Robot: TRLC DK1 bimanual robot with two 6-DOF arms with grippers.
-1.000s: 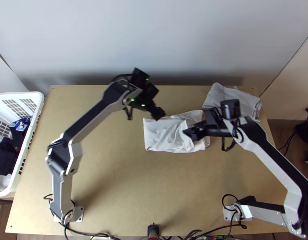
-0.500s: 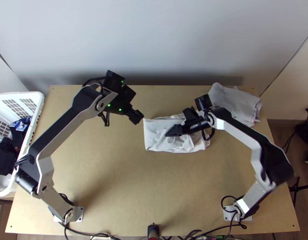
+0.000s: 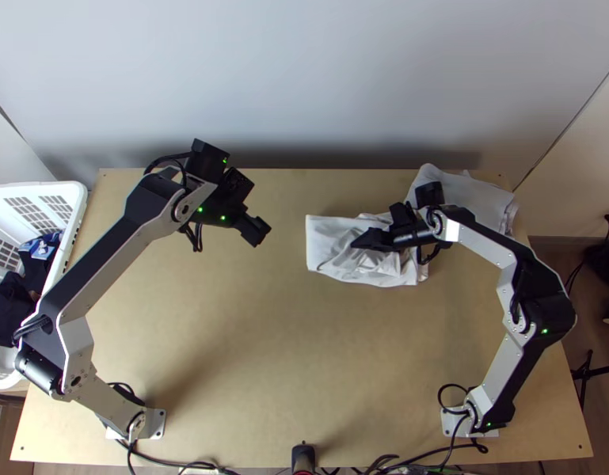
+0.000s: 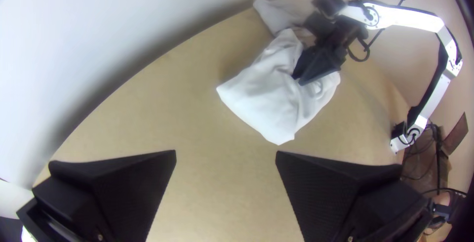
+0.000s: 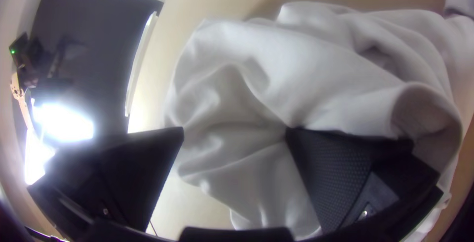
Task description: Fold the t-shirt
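While the right gripper [image 3: 361,241] is down at the t-shirt [image 3: 326,236], its fingers stand apart, and the right wrist view shows one fingertip against the cloth where creases gather. The white shirt lies on the wooden table [image 3: 225,340], right of the middle, folded into a rough oblong, smooth at its left end and rumpled beneath the right gripper. Over to the left, well apart from the shirt, the left gripper [image 3: 256,231] hangs above the table, spread wide and holding nothing. Pale folded cloth [image 3: 470,204] lies at the table's far right corner, just beside the shirt. Past the table's left edge stands a white basket [image 3: 77,192] with dark clothes [image 3: 7,309] inside.
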